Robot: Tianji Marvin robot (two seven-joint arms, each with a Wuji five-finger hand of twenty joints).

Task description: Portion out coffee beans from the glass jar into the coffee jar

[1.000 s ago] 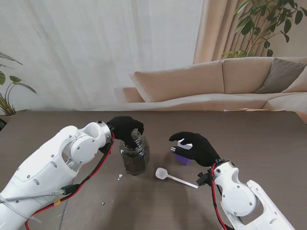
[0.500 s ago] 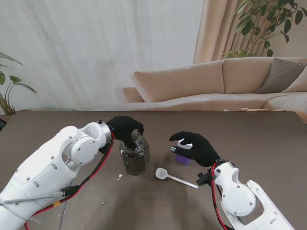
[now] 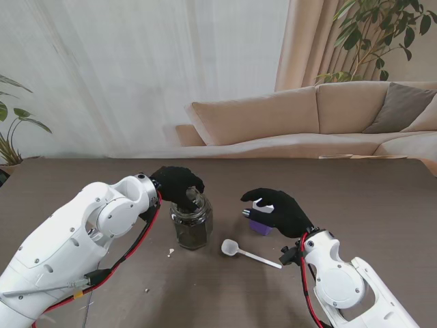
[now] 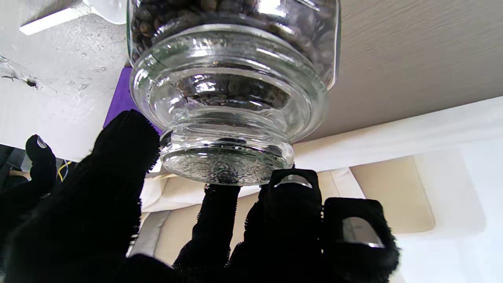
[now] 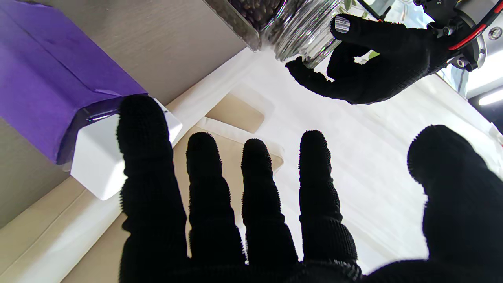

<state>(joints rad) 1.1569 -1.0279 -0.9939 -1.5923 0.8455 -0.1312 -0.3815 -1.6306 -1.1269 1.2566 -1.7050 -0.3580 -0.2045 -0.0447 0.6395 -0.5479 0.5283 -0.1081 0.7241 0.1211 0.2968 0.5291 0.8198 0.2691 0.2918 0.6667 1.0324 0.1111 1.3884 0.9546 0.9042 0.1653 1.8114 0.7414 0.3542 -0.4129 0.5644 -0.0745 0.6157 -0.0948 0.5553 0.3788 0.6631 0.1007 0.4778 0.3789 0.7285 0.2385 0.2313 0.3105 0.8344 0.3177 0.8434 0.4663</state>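
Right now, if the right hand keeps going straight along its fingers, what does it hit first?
Most likely the left hand at the glass jar: the right hand hovers open, pointing that way, its fingertips already past the purple coffee jar. Depth is unclear.

arms: glossy white rounded shells | wrists: silver metal rings | cables: red and black | left hand (image 3: pixel 176 184), right hand (image 3: pixel 281 210): black knit gloves, five-fingered
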